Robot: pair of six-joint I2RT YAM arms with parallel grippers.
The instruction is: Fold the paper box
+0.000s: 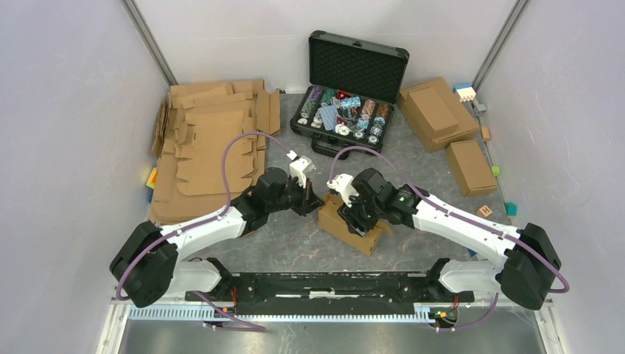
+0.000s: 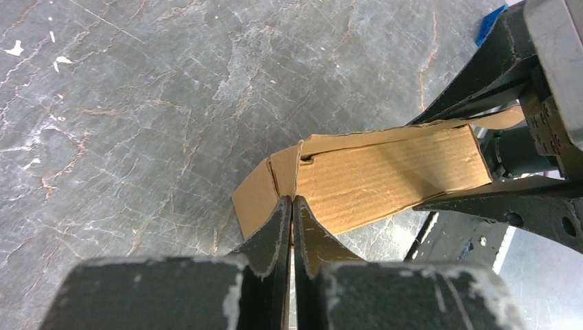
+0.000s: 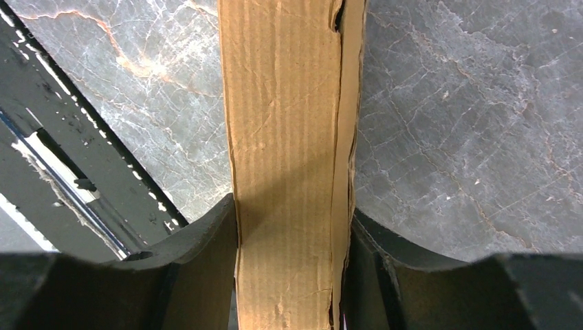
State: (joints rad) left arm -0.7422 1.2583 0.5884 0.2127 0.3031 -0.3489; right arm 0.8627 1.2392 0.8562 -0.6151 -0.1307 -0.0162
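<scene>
The paper box (image 1: pixel 333 219) sits partly folded on the grey marbled table (image 1: pixel 287 247), near its middle between the two wrists. The right gripper (image 3: pixel 292 223) clamps the box across its width. The left gripper (image 2: pixel 293 205) is clenched tight at the end flap; whether cardboard is caught there cannot be told.

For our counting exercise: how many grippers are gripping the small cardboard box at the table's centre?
2. The left gripper pinches an end flap of the paper box; the right gripper clamps its body. None hidden.
</scene>
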